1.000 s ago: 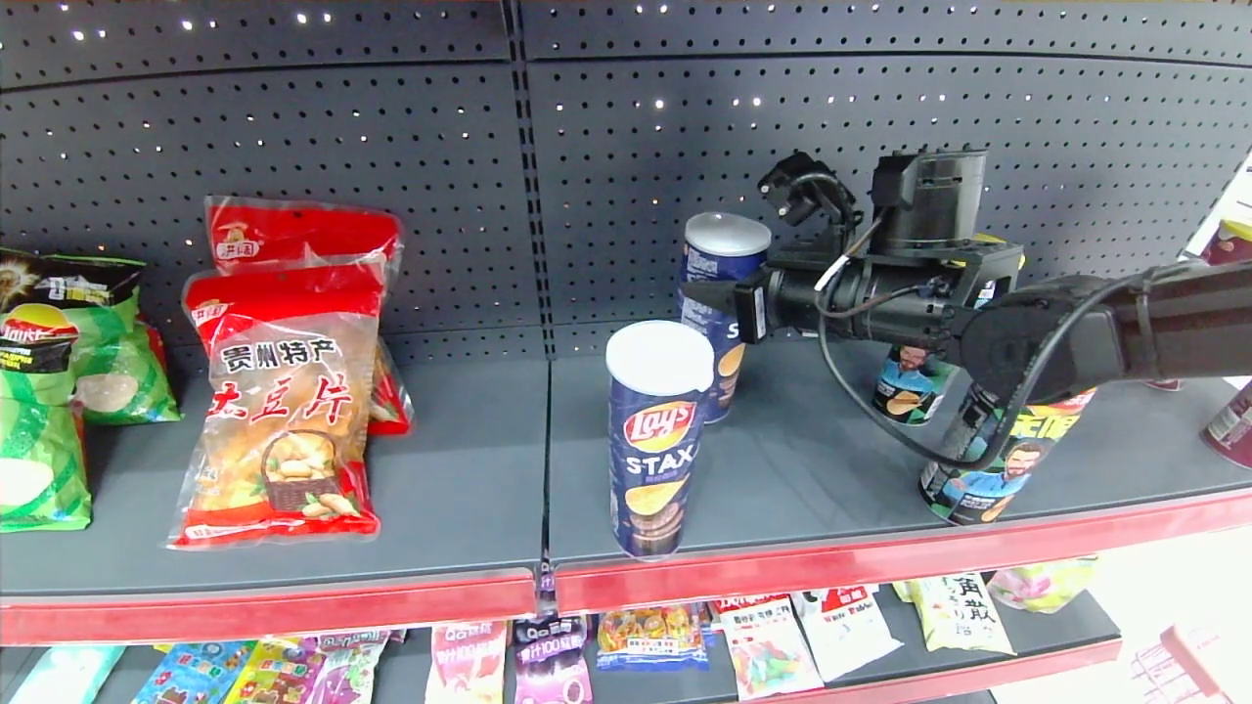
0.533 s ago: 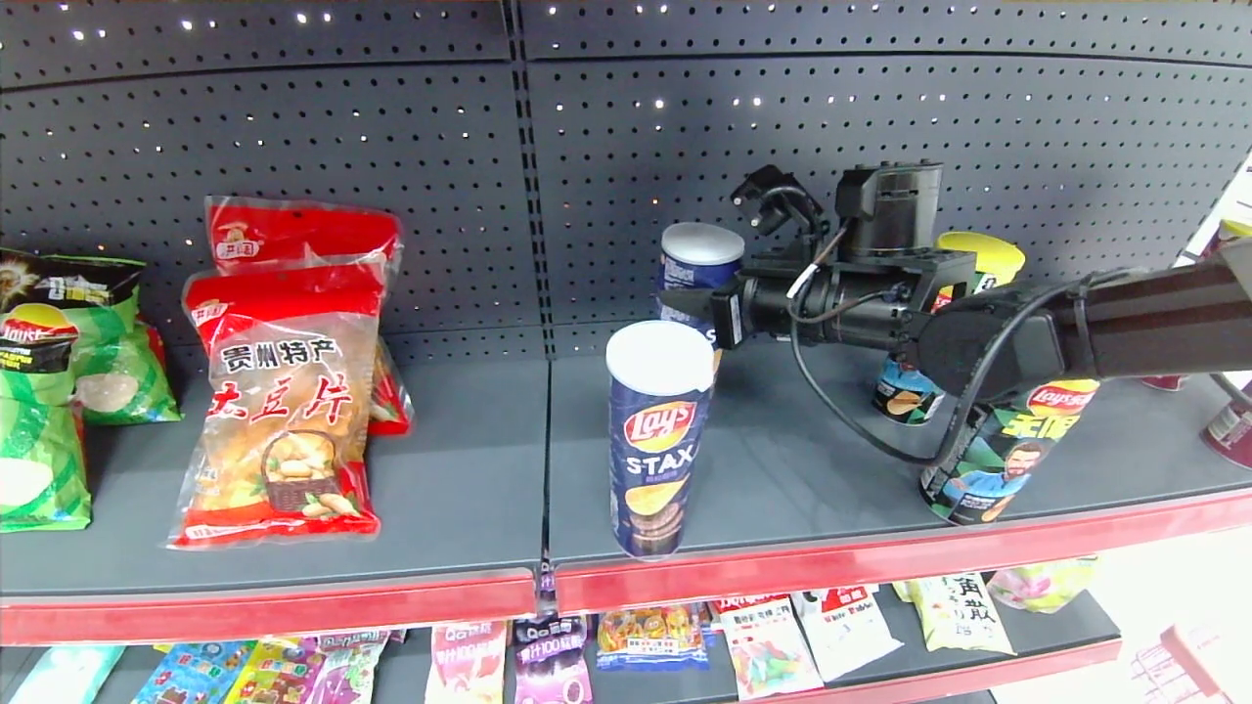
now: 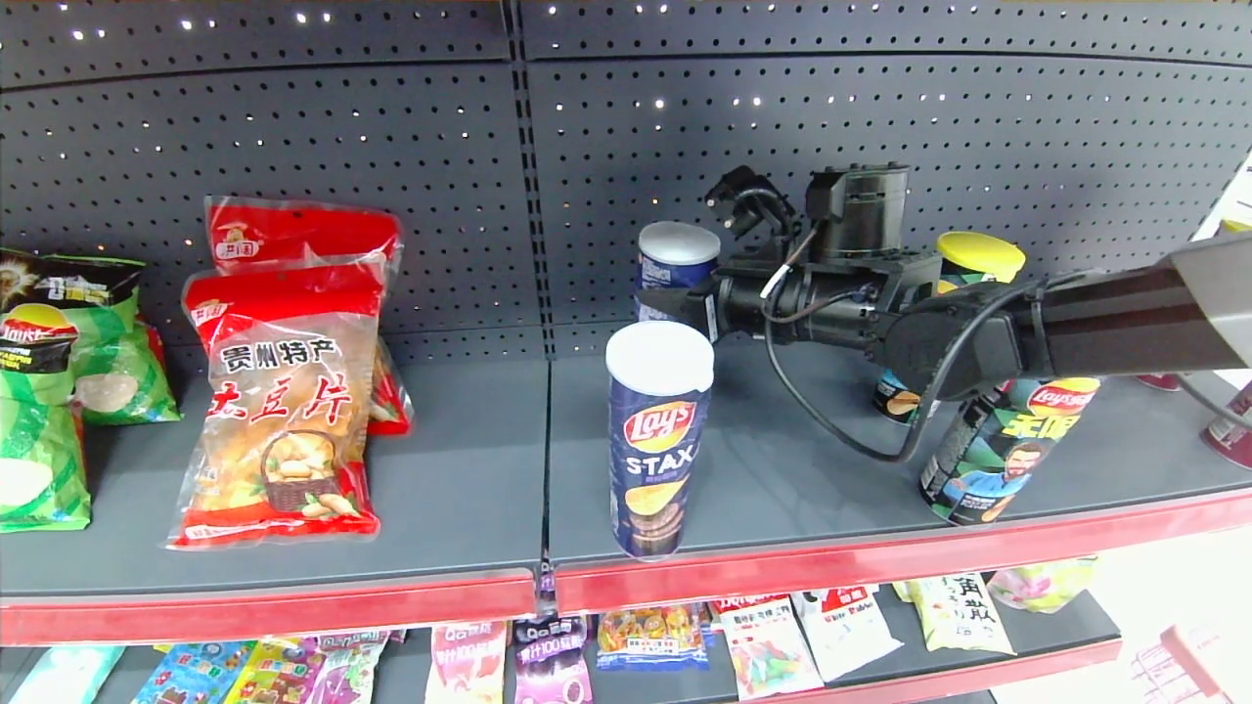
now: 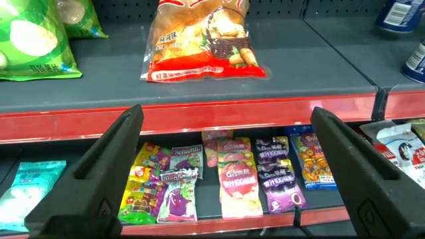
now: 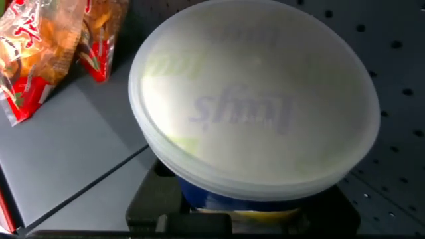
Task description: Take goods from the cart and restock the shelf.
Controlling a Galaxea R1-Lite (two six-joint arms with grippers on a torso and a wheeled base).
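Behind the front blue can (image 3: 657, 440), at its 12 o'clock, my right gripper (image 3: 685, 303) is clamped on a second blue can (image 3: 677, 256), just below its white lid. Over the last 1 second I have carried it toward 9 o'clock along the back of the shelf (image 3: 469, 469), away from the green cans (image 3: 1007, 440) at 3 o'clock. It now stands almost straight behind the front can. Its base is hidden, so I cannot tell whether it touches the shelf board. I judge this the placing step: the spot in the row is nearly reached. What remains is to lower, let go and draw back without knocking the front can. My left gripper (image 4: 226, 172) hangs before the shelf's red edge with fingers spread wide, holding nothing, and the red snack bag (image 4: 202, 40) lies at its 12 o'clock.
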